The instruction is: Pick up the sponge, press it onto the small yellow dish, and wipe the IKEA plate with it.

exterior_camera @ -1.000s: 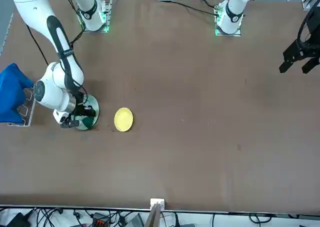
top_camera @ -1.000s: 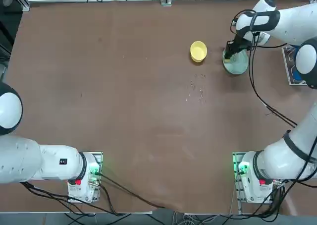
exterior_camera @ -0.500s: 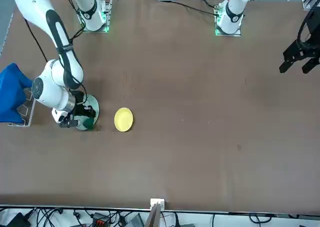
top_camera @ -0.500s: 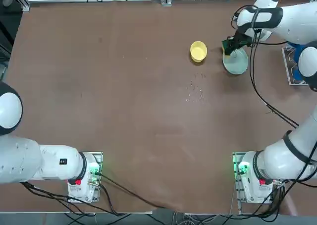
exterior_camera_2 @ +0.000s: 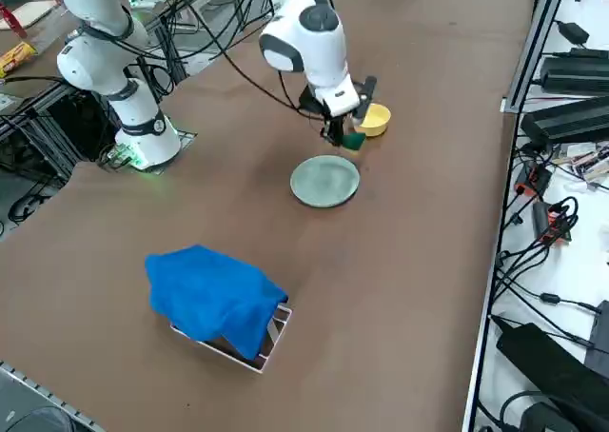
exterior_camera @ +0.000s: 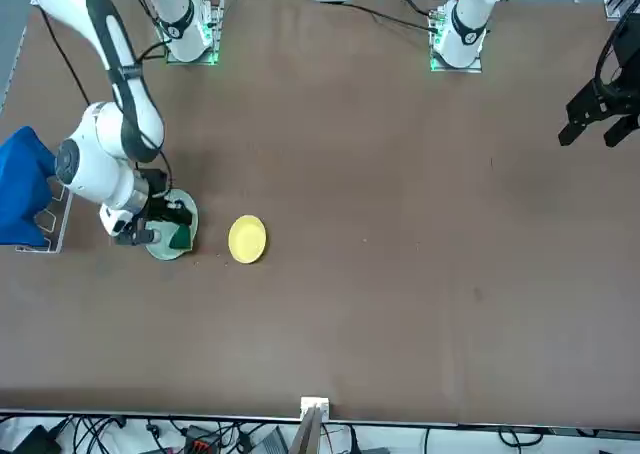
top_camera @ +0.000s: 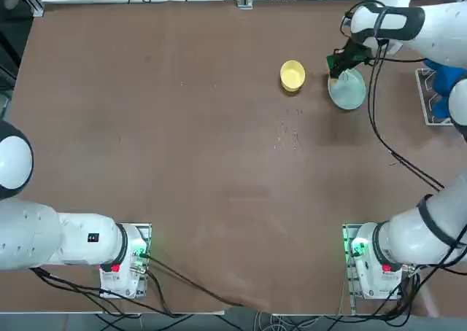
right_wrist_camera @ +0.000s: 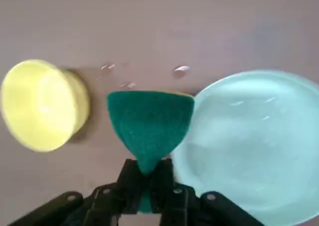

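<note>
My right gripper point(right_wrist_camera: 146, 180) is shut on the sponge point(right_wrist_camera: 149, 120), pinching its green block at one end. It hangs a little above the table, between the small yellow dish point(right_wrist_camera: 42, 104) and the pale blue-green IKEA plate point(right_wrist_camera: 249, 141), with the sponge's edge over the plate's rim. In the top view the gripper point(top_camera: 340, 61) is at the far right, the sponge point(top_camera: 336, 67) at the plate's point(top_camera: 350, 94) far-left rim, and the dish point(top_camera: 292, 75) to the left. The side view shows the sponge point(exterior_camera_2: 353, 141) clear of the plate point(exterior_camera_2: 325, 181) and beside the dish point(exterior_camera_2: 376, 120).
A blue cloth point(exterior_camera_2: 214, 294) lies over a small rack near the table's right edge, beyond the plate. Small drops of water are scattered on the brown table in front of the dish. A black cable point(top_camera: 379, 130) trails from the right arm over the table.
The right gripper has lifted the sponge off the plate and drawn it toward the plate's far rim, on the yellow dish's side. The plate and the dish have stayed in place.
</note>
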You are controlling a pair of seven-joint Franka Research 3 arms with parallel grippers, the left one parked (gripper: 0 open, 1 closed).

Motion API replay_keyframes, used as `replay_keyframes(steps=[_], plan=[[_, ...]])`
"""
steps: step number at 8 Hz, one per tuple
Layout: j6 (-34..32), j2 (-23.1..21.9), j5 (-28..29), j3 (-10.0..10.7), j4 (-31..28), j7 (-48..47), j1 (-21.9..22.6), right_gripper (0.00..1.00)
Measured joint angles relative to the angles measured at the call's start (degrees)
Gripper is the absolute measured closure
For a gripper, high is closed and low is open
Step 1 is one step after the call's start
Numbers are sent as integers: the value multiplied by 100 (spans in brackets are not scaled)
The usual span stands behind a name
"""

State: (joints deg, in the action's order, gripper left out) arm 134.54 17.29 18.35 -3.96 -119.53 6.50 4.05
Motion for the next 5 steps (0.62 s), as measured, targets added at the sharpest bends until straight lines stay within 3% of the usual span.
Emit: replay_keyframes(steps=[5], plan=[[-565, -329, 16, -52, -65, -1196, 1434, 88]])
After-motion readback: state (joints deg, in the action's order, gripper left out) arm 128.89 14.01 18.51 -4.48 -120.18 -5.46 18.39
